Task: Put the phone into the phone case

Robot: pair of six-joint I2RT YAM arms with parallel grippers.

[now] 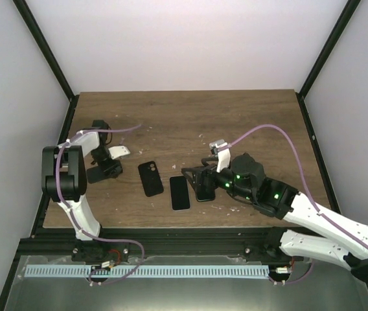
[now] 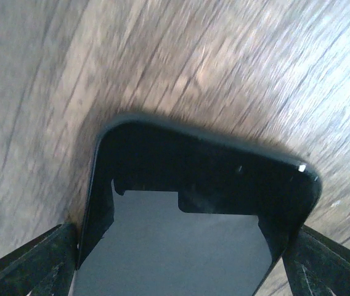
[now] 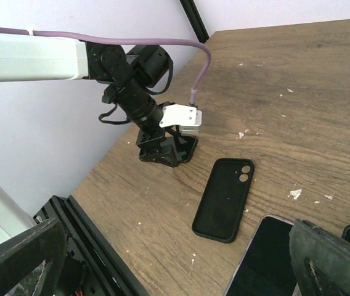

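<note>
The phone (image 1: 179, 192) lies flat at mid-table, dark screen up; in the right wrist view the phone (image 3: 267, 262) has a thin pale rim that looks like the clear phone case around it. My right gripper (image 1: 194, 176) hovers open just right of it, with nothing between its fingers (image 3: 332, 259). At the far left, my left gripper (image 1: 100, 172) is shut on the side edges of a black glossy slab (image 2: 193, 179), held low over the table. This slab stays sharp while the wood behind it blurs.
A black case (image 1: 150, 178) with two corner camera holes lies open side up between the arms, also seen as the black case (image 3: 224, 197). Another black slab (image 1: 204, 186) sits partly under my right gripper. White crumbs dot the wooden table (image 1: 190, 123).
</note>
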